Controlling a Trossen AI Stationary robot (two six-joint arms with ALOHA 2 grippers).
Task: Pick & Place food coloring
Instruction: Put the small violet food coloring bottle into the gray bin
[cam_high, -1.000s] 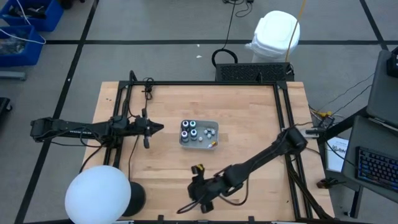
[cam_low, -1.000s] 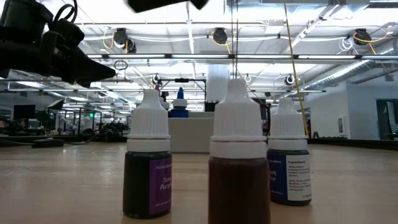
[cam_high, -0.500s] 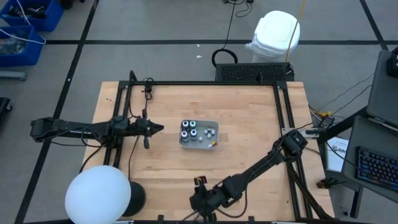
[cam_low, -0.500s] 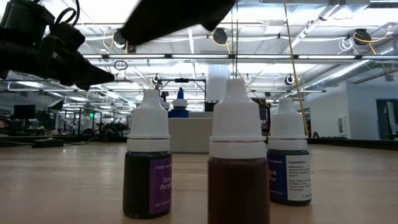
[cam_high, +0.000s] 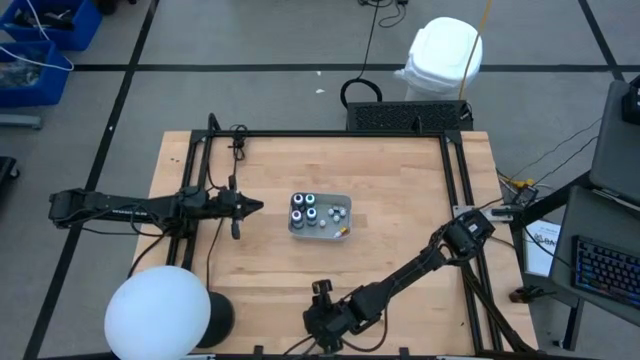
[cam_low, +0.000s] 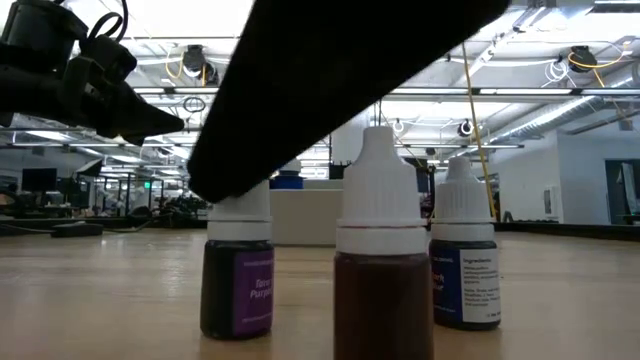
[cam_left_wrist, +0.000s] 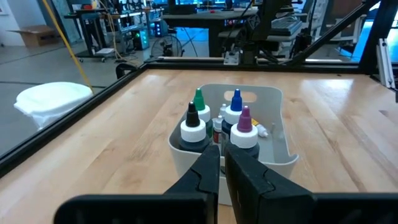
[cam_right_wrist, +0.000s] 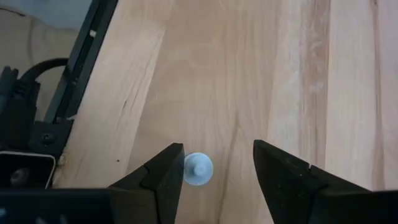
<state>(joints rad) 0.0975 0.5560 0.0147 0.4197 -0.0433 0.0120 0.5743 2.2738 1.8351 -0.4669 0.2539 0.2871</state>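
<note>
The right gripper (cam_right_wrist: 214, 171), jaws spread, hovers straight above an upright white-capped food coloring bottle (cam_right_wrist: 198, 168), nearer one finger.

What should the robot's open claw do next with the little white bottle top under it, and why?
Probably slide the right gripper sideways a little before lowering. It is open above the white bottle cap, but the cap shows close to one finger, not centred. The left gripper waits by the tray.
</note>
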